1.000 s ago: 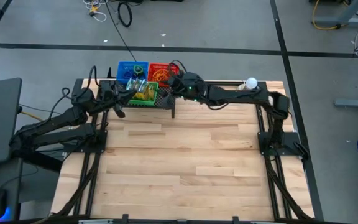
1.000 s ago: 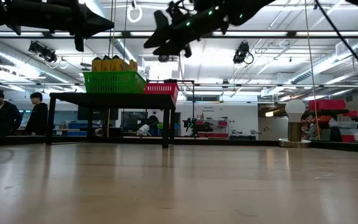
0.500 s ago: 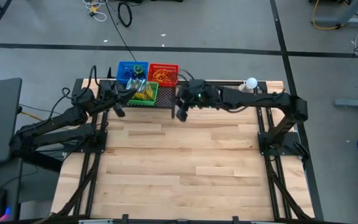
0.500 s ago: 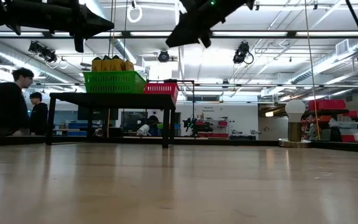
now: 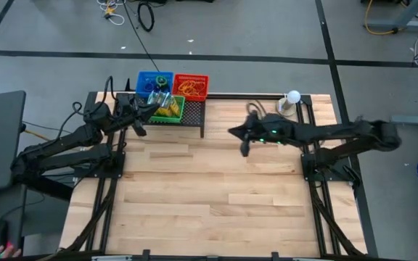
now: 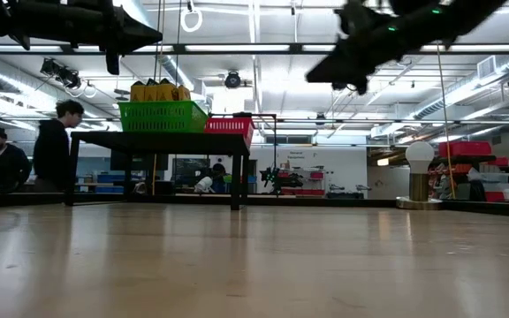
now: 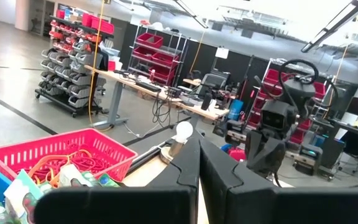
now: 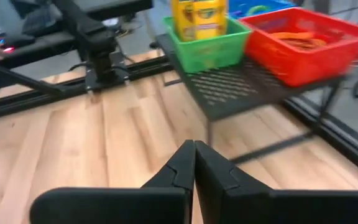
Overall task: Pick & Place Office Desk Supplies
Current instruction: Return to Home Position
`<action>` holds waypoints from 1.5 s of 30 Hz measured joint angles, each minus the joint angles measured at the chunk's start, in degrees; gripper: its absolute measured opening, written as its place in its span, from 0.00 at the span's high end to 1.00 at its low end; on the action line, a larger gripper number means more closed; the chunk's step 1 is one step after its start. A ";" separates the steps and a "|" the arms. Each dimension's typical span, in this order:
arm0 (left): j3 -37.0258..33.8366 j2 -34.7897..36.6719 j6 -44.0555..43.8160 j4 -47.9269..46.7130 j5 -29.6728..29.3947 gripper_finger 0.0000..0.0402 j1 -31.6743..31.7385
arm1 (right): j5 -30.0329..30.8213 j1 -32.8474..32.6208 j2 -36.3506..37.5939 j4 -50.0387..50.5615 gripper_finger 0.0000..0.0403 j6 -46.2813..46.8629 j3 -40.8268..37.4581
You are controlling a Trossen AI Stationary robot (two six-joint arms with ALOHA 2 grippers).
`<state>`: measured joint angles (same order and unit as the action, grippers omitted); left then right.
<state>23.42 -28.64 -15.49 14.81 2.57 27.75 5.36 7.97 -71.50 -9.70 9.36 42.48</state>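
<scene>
Yellow crayon boxes (image 8: 197,15) stand on end in the green bin (image 8: 207,55), long axis upright. One printed face is turned toward the right arm, and their tops show above the rim in the low view. The green bin sits on the near left of a black mesh stand (image 8: 241,87) at the far edge of the wooden tabletop (image 5: 216,188). The blue bin (image 5: 144,78) is just behind it, and the red bin (image 5: 191,77) is beside the blue one on the right. Orange rubber bands (image 8: 297,38) lie in a loose tangle in the red bin, pointing no single way. The left pincer (image 7: 199,146) hangs over the left side of the stand above the bins. Its fingers are pressed together on nothing and aimed right, toward the white ball (image 5: 293,96) on its round base at the tabletop's far right. The right pincer (image 8: 194,149) hovers well above bare wood to the right of the stand, apart from it and from the ball. Its fingers are likewise pressed together and empty, pointing left at the stand. Beyond the tabletop, two people (image 6: 56,150) stand at the left of the room.
</scene>
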 joint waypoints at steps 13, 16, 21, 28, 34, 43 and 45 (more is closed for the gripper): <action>-0.07 0.00 3.12 1.64 -4.10 0.98 0.02 | 4.69 -0.17 27.48 1.01 0.98 0.41 -20.12; -0.07 0.00 5.54 1.74 -1.95 0.98 0.01 | 2.91 -0.17 34.08 0.87 0.99 -0.50 -24.25; -0.07 0.00 7.40 1.77 4.61 0.98 -0.44 | 2.32 -0.17 46.65 1.36 0.98 -1.15 -31.98; -0.07 -0.71 16.07 1.05 4.97 0.98 -5.32 | 2.17 -0.13 61.85 8.85 0.99 -0.65 -37.58; -3.01 -0.59 16.06 2.13 3.08 0.98 -7.96 | 2.18 -0.13 70.13 14.99 0.99 -0.63 -37.58; -19.14 3.41 11.57 21.24 0.25 0.98 -8.00 | 2.86 -0.09 71.45 16.96 0.99 -0.76 -37.58; -20.64 5.03 10.71 21.26 0.13 0.98 -7.93 | 3.33 -0.09 71.45 16.91 0.98 -0.65 -37.58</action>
<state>2.78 -23.61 -4.78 36.07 2.70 19.82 8.69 7.88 -0.05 7.21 8.71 4.91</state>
